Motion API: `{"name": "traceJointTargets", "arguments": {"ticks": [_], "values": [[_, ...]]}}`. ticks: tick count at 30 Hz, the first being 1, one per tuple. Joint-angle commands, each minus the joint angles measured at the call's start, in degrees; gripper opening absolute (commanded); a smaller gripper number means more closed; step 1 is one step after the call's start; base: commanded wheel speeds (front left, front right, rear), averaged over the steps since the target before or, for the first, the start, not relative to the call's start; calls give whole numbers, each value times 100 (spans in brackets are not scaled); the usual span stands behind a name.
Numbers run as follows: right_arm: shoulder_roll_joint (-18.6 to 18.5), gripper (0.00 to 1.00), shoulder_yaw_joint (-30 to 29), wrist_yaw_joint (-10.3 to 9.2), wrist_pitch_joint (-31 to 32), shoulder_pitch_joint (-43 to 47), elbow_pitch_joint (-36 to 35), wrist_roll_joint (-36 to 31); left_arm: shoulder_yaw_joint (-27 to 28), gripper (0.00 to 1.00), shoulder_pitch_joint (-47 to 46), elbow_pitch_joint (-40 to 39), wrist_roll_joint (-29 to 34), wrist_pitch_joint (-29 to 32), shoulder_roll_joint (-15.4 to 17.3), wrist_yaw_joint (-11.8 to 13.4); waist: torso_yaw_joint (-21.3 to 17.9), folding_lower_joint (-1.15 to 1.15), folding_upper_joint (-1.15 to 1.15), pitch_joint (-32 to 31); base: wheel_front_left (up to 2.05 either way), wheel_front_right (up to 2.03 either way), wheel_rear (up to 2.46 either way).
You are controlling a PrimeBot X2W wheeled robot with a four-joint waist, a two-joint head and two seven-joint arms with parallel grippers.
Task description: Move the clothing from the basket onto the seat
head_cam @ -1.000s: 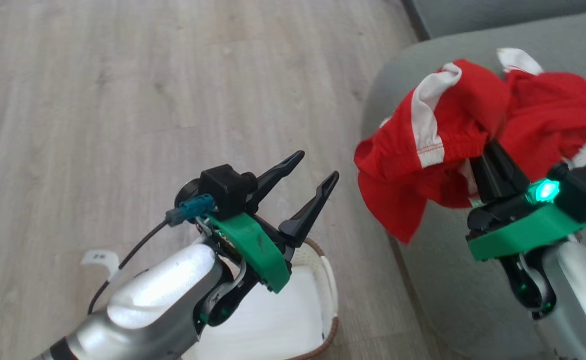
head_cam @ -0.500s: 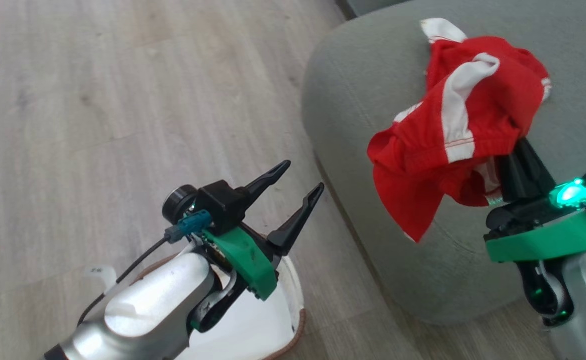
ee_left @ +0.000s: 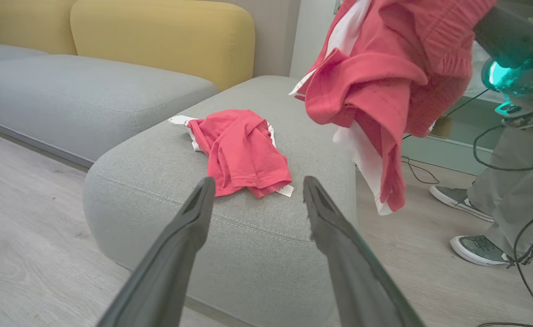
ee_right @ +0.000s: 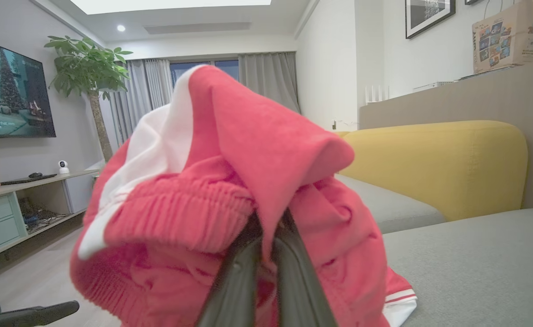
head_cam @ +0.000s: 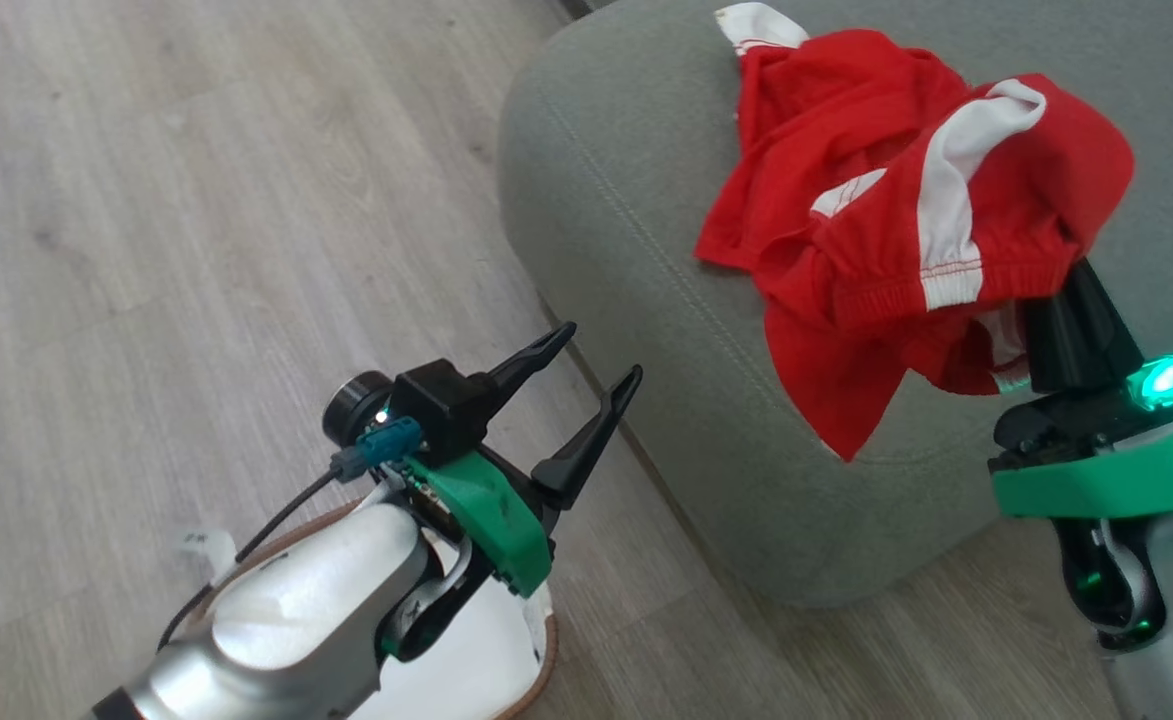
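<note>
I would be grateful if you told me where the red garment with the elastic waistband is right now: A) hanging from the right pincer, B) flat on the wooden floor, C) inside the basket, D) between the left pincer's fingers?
A: the right pincer is shut on the red garment, which hangs from it near the seat, while the left pincer stands open and empty.
</note>
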Motion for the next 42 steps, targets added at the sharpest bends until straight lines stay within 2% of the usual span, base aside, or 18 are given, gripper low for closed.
{"name": "traceJointTargets", "arguments": {"ticks": [1,10,20,33,42], "values": [[-51,0,36,-1,-53,4,-240,-21,251,100,-150,-115,55,-66,77,-12,-84,0,0,34,0,0,0],[-50,0,3,-1,-53,-32,-288,-31,285,100,-178,-75,78,-70,54,-31,-255,0,0,110,0,0,0],[-335,0,-62,-1,-26,-554,67,46,277,100,-342,-197,137,-23,65,-51,-183,0,0,354,0,0,0],[-1006,0,-480,-1,176,-2142,1766,90,223,100,-803,-610,288,324,221,-93,202,0,0,1253,0,0,0],[-1478,0,-955,-1,187,-3183,2834,4,131,100,-1338,-924,506,655,180,-146,485,0,0,2066,0,0,0]]}}
